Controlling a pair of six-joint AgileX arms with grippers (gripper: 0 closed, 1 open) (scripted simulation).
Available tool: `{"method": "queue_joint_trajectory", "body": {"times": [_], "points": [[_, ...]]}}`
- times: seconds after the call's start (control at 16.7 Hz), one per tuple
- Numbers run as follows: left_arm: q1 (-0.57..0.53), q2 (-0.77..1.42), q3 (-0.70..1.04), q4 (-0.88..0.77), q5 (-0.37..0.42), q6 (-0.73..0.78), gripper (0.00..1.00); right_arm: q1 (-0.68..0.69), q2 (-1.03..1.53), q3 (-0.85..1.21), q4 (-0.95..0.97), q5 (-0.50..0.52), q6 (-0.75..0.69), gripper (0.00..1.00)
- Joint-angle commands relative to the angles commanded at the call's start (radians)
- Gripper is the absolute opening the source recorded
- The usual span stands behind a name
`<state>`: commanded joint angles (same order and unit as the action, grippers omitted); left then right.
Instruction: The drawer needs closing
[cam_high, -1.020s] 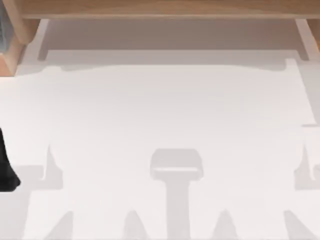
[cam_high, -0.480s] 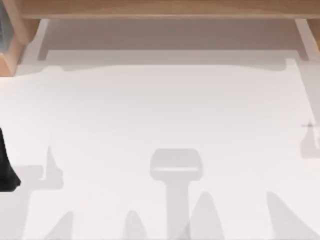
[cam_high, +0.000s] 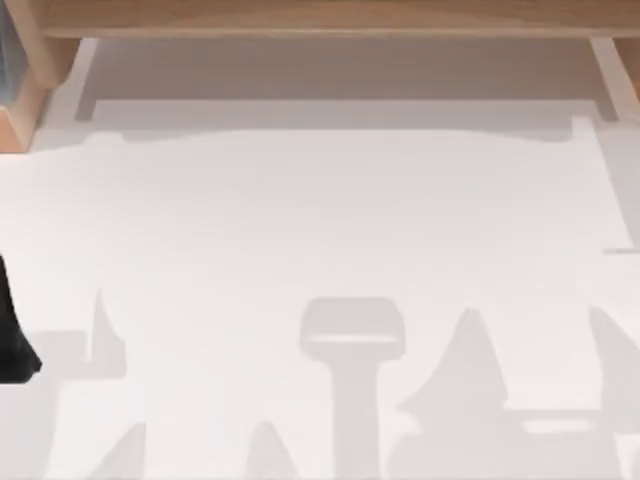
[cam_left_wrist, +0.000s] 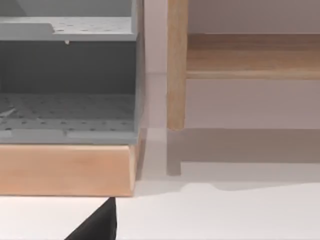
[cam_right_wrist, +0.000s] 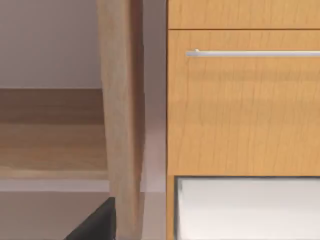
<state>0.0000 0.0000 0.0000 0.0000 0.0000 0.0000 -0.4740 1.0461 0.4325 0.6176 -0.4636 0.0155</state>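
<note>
**A:** Where's the drawer?

**B:** At the right, in the orange-brown wood cabinet. It's that drawer with a white inside, below the front with the bar handle. The white inside shows at the cabinet, so it stands open. I'd say nothing has pushed it yet.

**A:** Anything touching it?

**B:** Nothing I can see. The flat white desk (cam_high: 320, 220) carries only grey shadows. The heaviest ones are at the near right corner, and I take them to come from the right arm above.

**A:** And the grippers?

**B:** The black left gripper (cam_left_wrist: 97, 226) is a dark wedge in its own wrist view. It sits near the desk's left edge and faces a grey perforated bin (cam_left_wrist: 67, 80) on a wood block. It's well apart from the drawer's front, which looks like a parked spot. I can't tell how its jaws stand.

**A:** The right one?

**B:** The black right gripper (cam_right_wrist: 97, 222) is beside an upright light wood post (cam_right_wrist: 120, 115). Beyond the post is the orange-brown wood cabinet front (cam_right_wrist: 240, 110) with a thin silver bar handle (cam_right_wrist: 250, 53). Its jaws I can't make out either.

**A:** Why hold it there?

**B:** My guess is it's lining up. Closing only needs a flat push on the drawer's front, straight toward the cabinet, with no grasp. A push off to one side could skew the drawer in the cabinet.
</note>
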Motion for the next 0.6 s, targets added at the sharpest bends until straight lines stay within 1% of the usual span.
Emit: {"method": "queue_joint_trajectory", "body": {"times": [0.18, 0.48, 0.6], "points": [[0.000, 0.000, 0.000, 0.000, 0.000, 0.000, 1.00, -0.025, 0.055, 0.025, 0.034, -0.026, 0.001, 1.00], [0.000, 0.000, 0.000, 0.000, 0.000, 0.000, 1.00, -0.021, 0.052, 0.020, 0.032, -0.024, 0.000, 1.00], [0.000, 0.000, 0.000, 0.000, 0.000, 0.000, 1.00, -0.025, 0.065, 0.021, 0.056, -0.031, -0.031, 1.00]]}}
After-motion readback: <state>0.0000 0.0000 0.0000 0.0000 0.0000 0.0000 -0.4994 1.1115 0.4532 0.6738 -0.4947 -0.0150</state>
